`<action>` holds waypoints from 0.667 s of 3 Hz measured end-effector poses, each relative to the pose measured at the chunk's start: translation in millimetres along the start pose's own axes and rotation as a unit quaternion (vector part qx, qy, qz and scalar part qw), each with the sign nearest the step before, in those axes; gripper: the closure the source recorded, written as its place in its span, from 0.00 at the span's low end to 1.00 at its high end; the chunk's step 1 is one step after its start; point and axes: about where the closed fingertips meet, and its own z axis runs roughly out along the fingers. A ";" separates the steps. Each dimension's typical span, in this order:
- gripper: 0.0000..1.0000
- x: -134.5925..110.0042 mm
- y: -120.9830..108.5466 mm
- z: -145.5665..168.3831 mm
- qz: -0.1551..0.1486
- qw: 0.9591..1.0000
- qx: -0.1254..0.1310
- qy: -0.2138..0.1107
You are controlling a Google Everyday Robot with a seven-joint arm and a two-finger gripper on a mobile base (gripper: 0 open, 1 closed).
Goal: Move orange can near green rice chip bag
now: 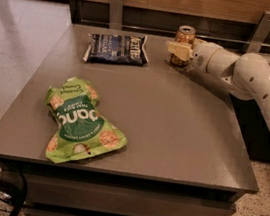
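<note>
At the far edge of the table [181, 137], right of centre, the can [186, 35] stands with the gripper [178, 50] at its front, and the arm [260, 83] reaches in from the right. A second bag [116, 48] lies left of the can. The rice chip bag [82, 122] lies near the front left corner, well apart.

Bent arm stretched fwd, claw [180, 50] far back, prob. level.

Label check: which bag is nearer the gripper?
The dark blue chip bag, beside the gripper at the orange can; the green rice chip bag lies farther.
</note>
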 end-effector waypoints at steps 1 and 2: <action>0.68 0.5 3.0 3.3 0.000 1.000 -0.003 0.000; 0.92 0.7 5.0 5.4 0.001 1.000 -0.005 0.000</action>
